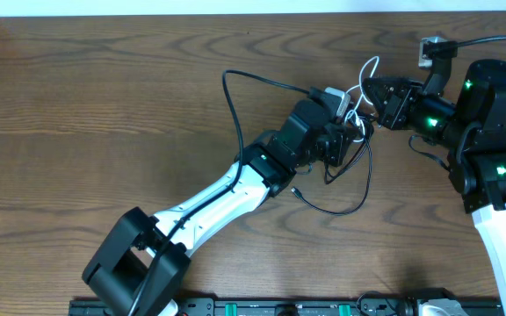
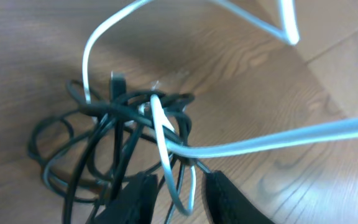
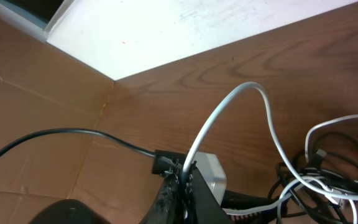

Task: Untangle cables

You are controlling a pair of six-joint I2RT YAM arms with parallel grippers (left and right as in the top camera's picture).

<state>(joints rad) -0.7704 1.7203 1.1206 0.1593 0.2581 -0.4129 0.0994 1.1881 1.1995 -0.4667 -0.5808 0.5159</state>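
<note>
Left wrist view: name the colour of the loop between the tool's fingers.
White cable, best seen in left wrist view.

Robotics lab bench, wood-grain table (image 1: 104,105), cardboard side wall (image 3: 36,106), white robot arm (image 1: 227,189)

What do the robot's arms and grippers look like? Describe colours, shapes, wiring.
The left arm has a white link, boxy black joints and a black cable alongside. The right arm adds green lights. The left gripper and right gripper have dark tapered fingers.
</note>
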